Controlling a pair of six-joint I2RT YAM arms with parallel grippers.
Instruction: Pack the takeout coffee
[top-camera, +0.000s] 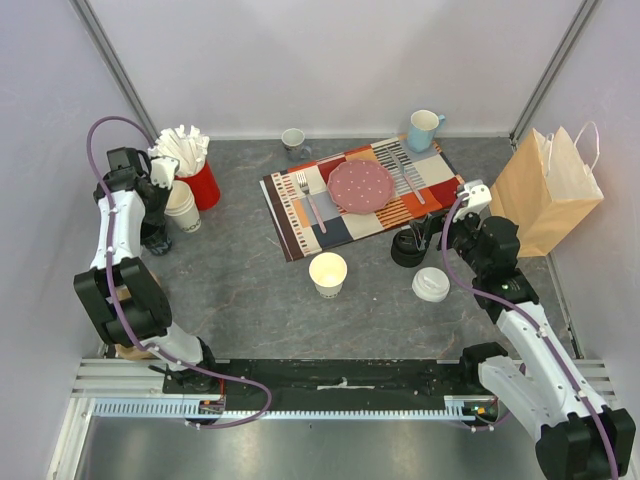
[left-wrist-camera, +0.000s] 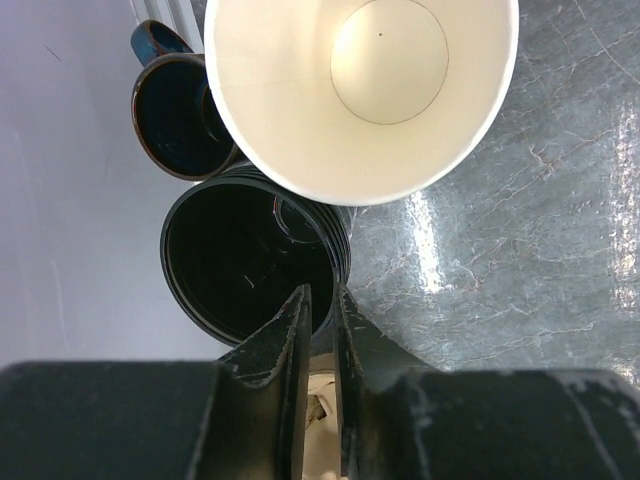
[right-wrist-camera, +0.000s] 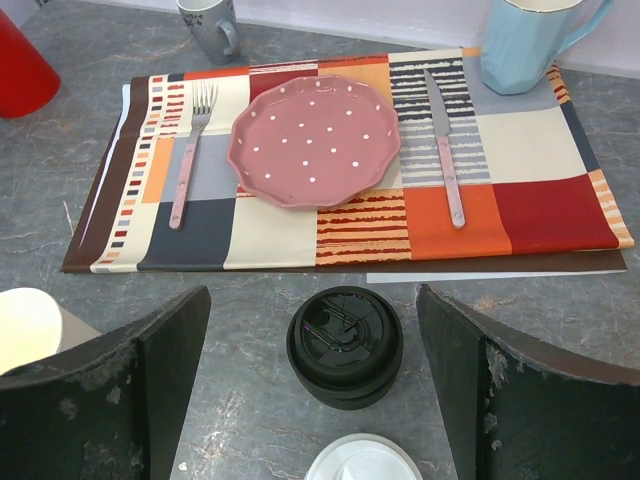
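Black lid (right-wrist-camera: 345, 345) faces right tool's (right-wrist-camera: 312, 295) spread jaws.

The grey marbled table (top-camera: 250, 300) carries a black lid (right-wrist-camera: 345, 345) between the right gripper's (right-wrist-camera: 312, 295) spread jaws, a white lid (right-wrist-camera: 360, 462) just nearer, a cream cup (right-wrist-camera: 30, 320) to their left, and the patchwork placemat (right-wrist-camera: 540, 190) beyond.

Grey marbled tabletop (top-camera: 250, 290). Patchwork fabric placemat (right-wrist-camera: 540, 190): orange, red, cream, grey blocks, black stripes. Pink round plate (right-wrist-camera: 313, 140), white dots. Pale blue ceramic mug (right-wrist-camera: 525, 40). Cream paper cup (top-camera: 328, 272). Black round plastic lid (right-wrist-camera: 345, 335).
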